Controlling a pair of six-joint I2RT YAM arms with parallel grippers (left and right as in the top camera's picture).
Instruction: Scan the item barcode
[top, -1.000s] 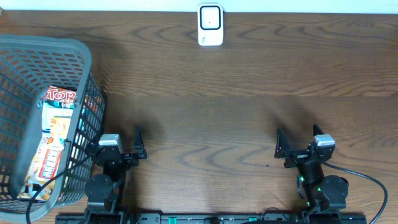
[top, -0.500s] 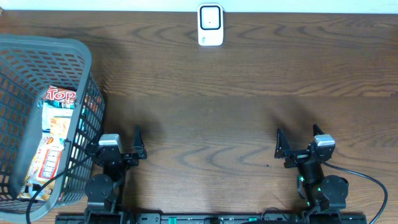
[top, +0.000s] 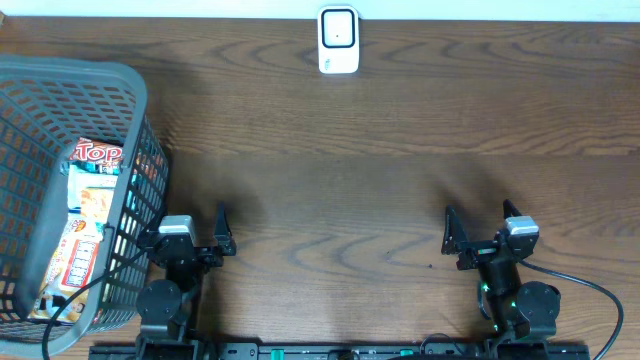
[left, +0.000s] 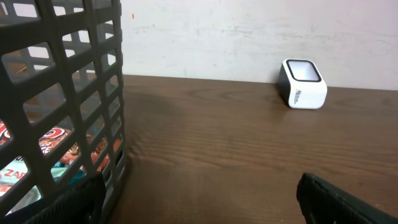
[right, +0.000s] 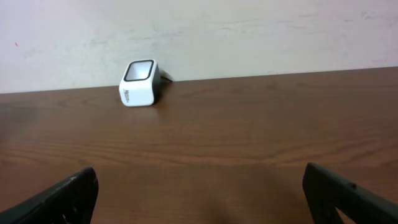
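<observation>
The items are snack packets (top: 88, 205) lying in a grey plastic basket (top: 60, 80) at the table's left; the top one has a red "TOP" label. Through the basket's grid (left: 68, 81) the left wrist view shows packets (left: 46, 142). A white barcode scanner (top: 338, 40) stands at the far middle edge, also seen as the scanner (left: 303, 84) and the scanner (right: 140, 84) in the wrist views. My left gripper (top: 192, 225) (left: 199, 205) is open and holds nothing, its left finger right beside the basket wall. My right gripper (top: 480, 222) (right: 202, 193) is open over bare wood.
The brown wooden table (top: 380, 180) ends at a pale wall behind the scanner. Both arm bases sit at the near edge, with a black cable (top: 590, 290) looping at the right.
</observation>
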